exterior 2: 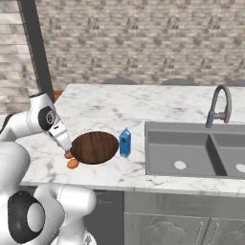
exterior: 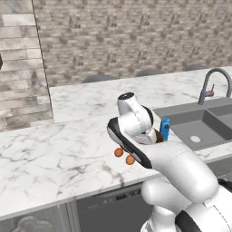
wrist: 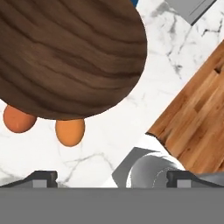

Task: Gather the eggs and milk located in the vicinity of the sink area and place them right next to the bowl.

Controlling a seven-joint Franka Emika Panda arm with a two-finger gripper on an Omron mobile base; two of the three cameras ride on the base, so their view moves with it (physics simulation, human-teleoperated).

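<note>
A: What is shown, and where are the task's things?

B: A white marble surface (exterior 2: pixel 110 103) is shown, with a wide, shallow, dark-brown wooden bowl (exterior 2: pixel 94 147) on it. Two small orange-brown oval eggs (wrist: pixel 69 132) are seen lying just beside the bowl's rim, on the side away from the grey double-basin sink (exterior 2: pixel 191 149). A small upright blue milk carton (exterior 2: pixel 125 142) is stood between bowl and sink, just beside the bowl.

A: And the gripper?

B: The two-finger gripper (wrist: pixel 111 177) is held above the surface near the eggs, its fingers spread wide with nothing between them.

A: How is the step best done?

B: Everything appears already placed, so a clean retreat is judged to be what remains. The gripper should be lifted straight up before any sideways swing, so the eggs are not nudged and set rolling, and the bowl's rim is not clipped.
</note>
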